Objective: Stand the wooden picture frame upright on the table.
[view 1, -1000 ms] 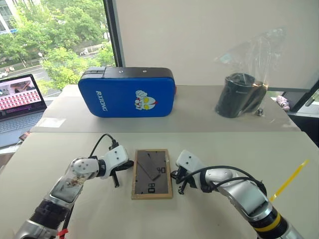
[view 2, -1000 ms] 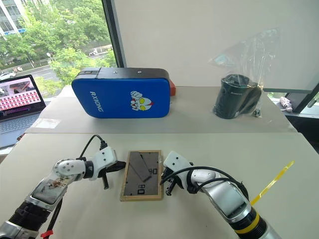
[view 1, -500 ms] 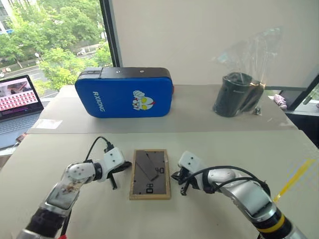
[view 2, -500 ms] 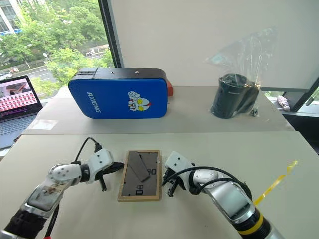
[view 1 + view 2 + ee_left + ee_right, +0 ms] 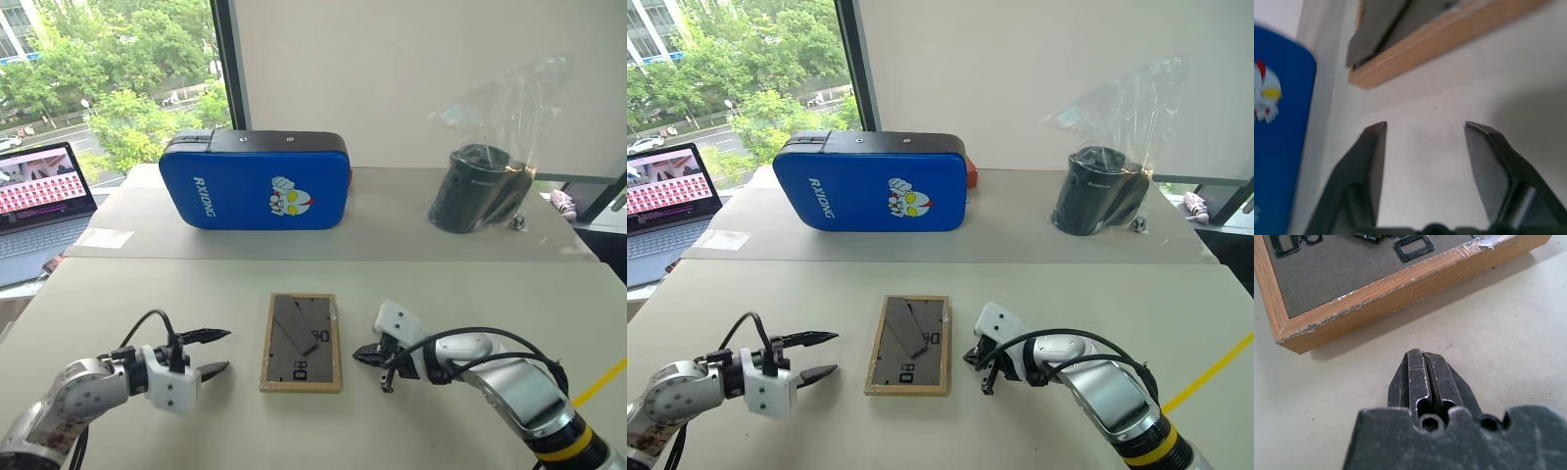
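**benchwatcher:** Looking at the near edge first: the left pincer [image 5: 208, 352] sits with its black fingers spread wide, empty, aimed across the bench [image 5: 441, 284] at the wooden picture frame [image 5: 301, 342] but clear of it. The right pincer [image 5: 373, 353] is pressed together, holding nothing, tip just beside the frame's right edge. The frame lies flat between them, grey back up, stand flap [image 5: 295, 326] resting on that back.

**gripnerd:** So what goes wrong? My guess: a flat frame on a smooth top just skates away if one side pushes before the other braces it. And if the flap isn't swung out before it's tipped up, it'll fall straight back down.

**benchwatcher:** Agreed. The wood edge is thin too, so a pinch could slip off.

**gripnerd:** Any containers?

**benchwatcher:** Farther back, a blue padded case [image 5: 259, 186], shut, contents hidden. To its right a clear plastic bag [image 5: 509, 108] wraps a dark round pot [image 5: 471, 188]; can't tell what's inside. A laptop [image 5: 39, 206] sits far left.
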Robot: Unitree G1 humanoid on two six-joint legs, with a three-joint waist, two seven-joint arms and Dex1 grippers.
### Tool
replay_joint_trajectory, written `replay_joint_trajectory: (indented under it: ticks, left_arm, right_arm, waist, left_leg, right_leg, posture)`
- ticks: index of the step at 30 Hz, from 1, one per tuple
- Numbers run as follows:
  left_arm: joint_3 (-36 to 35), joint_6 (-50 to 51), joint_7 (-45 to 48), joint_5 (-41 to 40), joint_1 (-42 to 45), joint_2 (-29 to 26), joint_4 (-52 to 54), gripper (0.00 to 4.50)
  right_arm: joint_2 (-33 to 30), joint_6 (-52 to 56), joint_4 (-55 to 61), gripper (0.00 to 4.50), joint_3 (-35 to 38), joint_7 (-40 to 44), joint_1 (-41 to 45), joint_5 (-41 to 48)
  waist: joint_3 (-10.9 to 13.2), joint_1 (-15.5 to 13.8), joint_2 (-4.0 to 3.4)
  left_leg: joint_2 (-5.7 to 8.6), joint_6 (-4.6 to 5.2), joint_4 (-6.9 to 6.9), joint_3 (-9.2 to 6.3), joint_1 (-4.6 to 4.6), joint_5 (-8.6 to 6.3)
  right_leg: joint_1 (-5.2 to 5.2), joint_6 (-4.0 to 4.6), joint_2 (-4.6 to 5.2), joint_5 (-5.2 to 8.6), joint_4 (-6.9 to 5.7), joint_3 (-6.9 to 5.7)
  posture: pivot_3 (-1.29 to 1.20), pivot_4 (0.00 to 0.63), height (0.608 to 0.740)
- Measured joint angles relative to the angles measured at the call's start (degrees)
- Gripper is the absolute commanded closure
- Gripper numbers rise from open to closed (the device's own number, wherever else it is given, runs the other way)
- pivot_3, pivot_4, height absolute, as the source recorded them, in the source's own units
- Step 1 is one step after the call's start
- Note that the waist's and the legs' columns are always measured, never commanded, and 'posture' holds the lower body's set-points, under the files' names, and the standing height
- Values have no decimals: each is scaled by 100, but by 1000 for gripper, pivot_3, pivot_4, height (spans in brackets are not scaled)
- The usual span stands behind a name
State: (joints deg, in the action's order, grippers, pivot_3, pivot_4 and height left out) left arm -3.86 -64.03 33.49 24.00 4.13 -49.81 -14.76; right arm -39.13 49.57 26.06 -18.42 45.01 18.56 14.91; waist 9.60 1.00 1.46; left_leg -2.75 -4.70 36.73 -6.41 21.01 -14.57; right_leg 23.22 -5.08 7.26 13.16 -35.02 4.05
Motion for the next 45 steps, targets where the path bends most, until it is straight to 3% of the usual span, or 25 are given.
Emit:
replay_joint_trajectory:
  ticks: [1, 8, 15, 20, 23, 30, 35, 40, 45]
  left_arm:
    - [-18, -396, -300, 352, 185, 0, -223, 31]
    - [192, -1820, -1825, 2128, 1139, 227, -1234, 31]
    - [834, -1955, -2653, 2978, 1901, 610, -1562, 31]
    - [1262, -1912, -3045, 3082, 2108, 762, -1639, 31]
    - [1435, -1859, -3129, 3016, 2107, 697, -1663, 713]
    - [1657, -1854, -3362, 2870, 1927, 437, -1560, 3109]
    - [1656, -1737, -3524, 2767, 1777, 379, -1359, 3289]
    - [1657, -1593, -3616, 2758, 1637, 289, -1183, 3290]
    - [1710, -1442, -3672, 2758, 1555, 283, -1048, 3290]
  right_arm:
    - [39, 3, -29, 4500, -11, 2, 22, 0]
    - [423, 192, -245, 4500, -286, -61, 379, -31]
    - [857, 359, -520, 4500, -597, -205, 751, -133]
    - [940, 451, -535, 4500, -618, -286, 780, -131]
    - [922, 478, -525, 4500, -601, -307, 779, -125]
    - [728, 557, -578, 4500, -348, -312, 761, -62]
    - [439, 460, -1166, 4500, 8, -248, 1025, -74]
    - [672, 324, -1917, 3023, 376, -106, 1892, 6]
    - [1573, 668, -2174, 1337, 541, 377, 2709, 797]
  waist:
    - [0, 5, -1]
    - [-8, 5, -15]
    - [-38, -32, -54]
    - [-49, -25, -67]
    - [-50, -20, -70]
    - [-50, -3, -68]
    - [-50, 18, -68]
    - [-49, 107, -71]
    - [-49, 124, -71]
  left_leg:
    - [0, -1, 0, 0, 0, 0]
    - [0, -3, 0, 0, -10, 2]
    - [1, -7, 0, 0, -14, 4]
    - [2, -7, 0, 0, -15, 4]
    - [2, -7, 0, 0, -13, 4]
    - [2, -7, 0, 0, -10, 4]
    - [1, -7, 0, 0, -15, 4]
    - [1, -7, -1, 0, -16, 5]
    - [1, -7, -1, 0, -14, 5]
  right_leg:
    - [-1, -3, 0, -2, 0, 0]
    - [-9, -8, 0, -3, -5, 0]
    - [-17, -16, 0, -6, -5, 1]
    - [-15, -18, 0, -7, -6, 1]
    - [-13, -19, 0, -6, -5, 1]
    - [-9, -19, 0, -6, -6, 1]
    - [-10, -26, 0, -1, -11, 1]
    - [-7, -22, 0, -4, -17, 2]
    - [-8, -16, 0, -7, -21, 2]
  posture:
    - [0, 150, 740]
    - [0, 150, 740]
    - [0, 150, 740]
    - [0, 150, 740]
    - [0, 150, 740]
    - [0, 150, 740]
    - [0, 150, 740]
    - [0, 150, 740]
    - [0, 150, 740]
